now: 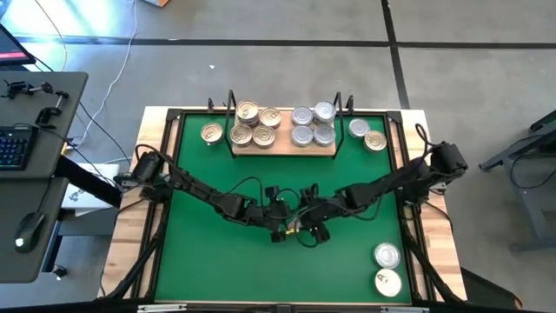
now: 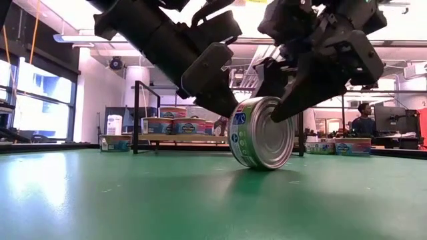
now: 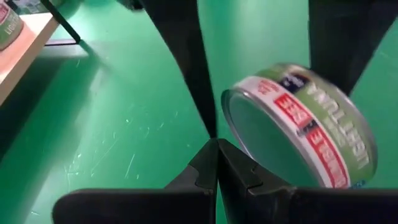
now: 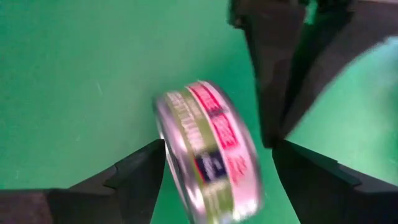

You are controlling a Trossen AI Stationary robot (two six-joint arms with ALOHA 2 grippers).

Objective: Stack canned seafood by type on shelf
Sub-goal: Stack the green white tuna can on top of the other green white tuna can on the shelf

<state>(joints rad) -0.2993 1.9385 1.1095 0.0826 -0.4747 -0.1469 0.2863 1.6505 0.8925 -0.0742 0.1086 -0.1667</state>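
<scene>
A tin (image 2: 261, 133) stands on its edge on the green mat (image 2: 100, 200) near the middle of the tabletop, tilted, with both grippers close around it. The right gripper (image 4: 214, 168) is partly open with the tin between its fingers; neither finger clearly presses on it, so it has hold of nothing yet. The left gripper (image 3: 216, 165) is fully shut and empty, its closed tips just beside the tin's flat face.

Risks, as I judge them: a tin on its rim can roll away or fall flat at any nudge. If the right gripper closes while the tin is tilted, it may pinch the rim off-centre and the tin could twist out or skid across the mat. The two grippers are also crowded together, so they could knock each other.

The shelf (image 1: 282, 148) at the far side carries gold-lidded tins on one half and silver-lidded ones on the other, with one loose tin beside the left end, two beside the right end and two more near the right front corner.

Hard to make out: from above the arms cover the tin, so its lid colour, and thus its type, cannot be told. Whether the left tips actually touch it is unclear.
</scene>
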